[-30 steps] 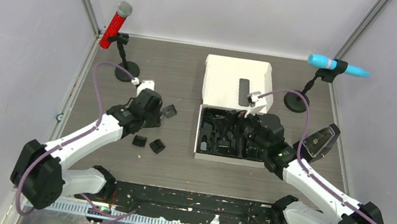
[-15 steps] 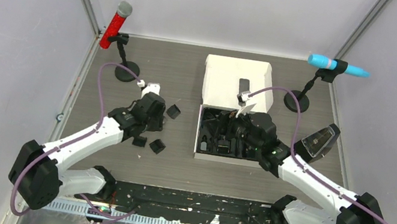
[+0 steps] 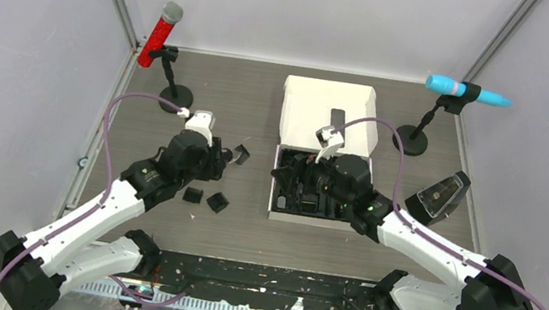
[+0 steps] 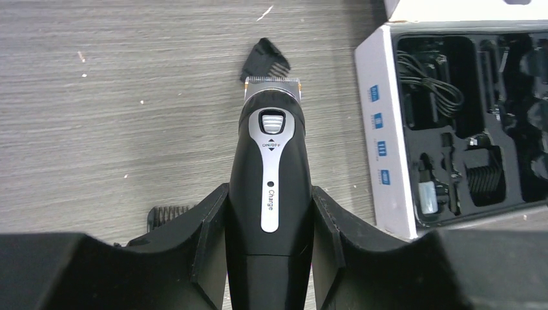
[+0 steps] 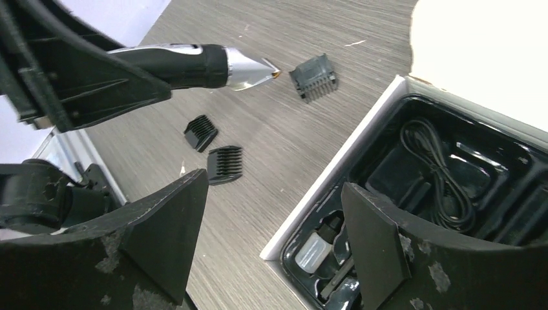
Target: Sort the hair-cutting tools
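Left pincer (image 4: 270,197) grips clipper (image 4: 271,155), comb attachment (image 4: 266,57) lying at its 12 o'clock; right pincer (image 5: 274,187) gapes wide, empty, apparently above white box (image 5: 327,173).

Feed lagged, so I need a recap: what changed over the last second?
The right gripper slid left over the box tray, open and empty. The left gripper, still shut on the clipper, eased back as its elbow swung toward the near edge. The two nearer combs and both microphones stayed put.

Hair clipper (image 4: 270,194) — marked "ON/OFF" and "Charge".
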`<action>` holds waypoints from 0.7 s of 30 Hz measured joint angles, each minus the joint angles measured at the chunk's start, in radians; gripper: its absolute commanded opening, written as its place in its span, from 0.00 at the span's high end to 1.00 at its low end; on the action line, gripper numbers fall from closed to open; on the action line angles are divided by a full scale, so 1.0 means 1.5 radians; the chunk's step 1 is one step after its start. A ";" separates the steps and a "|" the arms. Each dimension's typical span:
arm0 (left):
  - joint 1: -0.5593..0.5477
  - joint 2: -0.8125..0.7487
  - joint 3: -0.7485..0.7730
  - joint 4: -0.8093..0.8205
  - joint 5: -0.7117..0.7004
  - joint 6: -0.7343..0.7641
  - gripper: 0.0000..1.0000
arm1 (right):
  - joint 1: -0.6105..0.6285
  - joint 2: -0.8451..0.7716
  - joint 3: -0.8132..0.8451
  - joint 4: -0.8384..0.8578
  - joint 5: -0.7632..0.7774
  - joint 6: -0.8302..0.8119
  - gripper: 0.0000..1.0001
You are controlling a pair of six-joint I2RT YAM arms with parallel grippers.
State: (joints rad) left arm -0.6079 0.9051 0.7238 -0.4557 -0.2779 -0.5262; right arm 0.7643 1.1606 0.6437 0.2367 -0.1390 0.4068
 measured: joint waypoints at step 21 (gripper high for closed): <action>-0.132 0.032 0.013 0.046 0.042 0.001 1.00 | -0.257 -0.070 0.034 -0.306 0.270 0.025 0.10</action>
State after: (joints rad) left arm -0.8059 0.9527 0.7441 -0.3866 -0.2142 -0.5243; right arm 0.3790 1.0561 0.6952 -0.2222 0.2653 0.4442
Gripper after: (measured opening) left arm 0.441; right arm 0.898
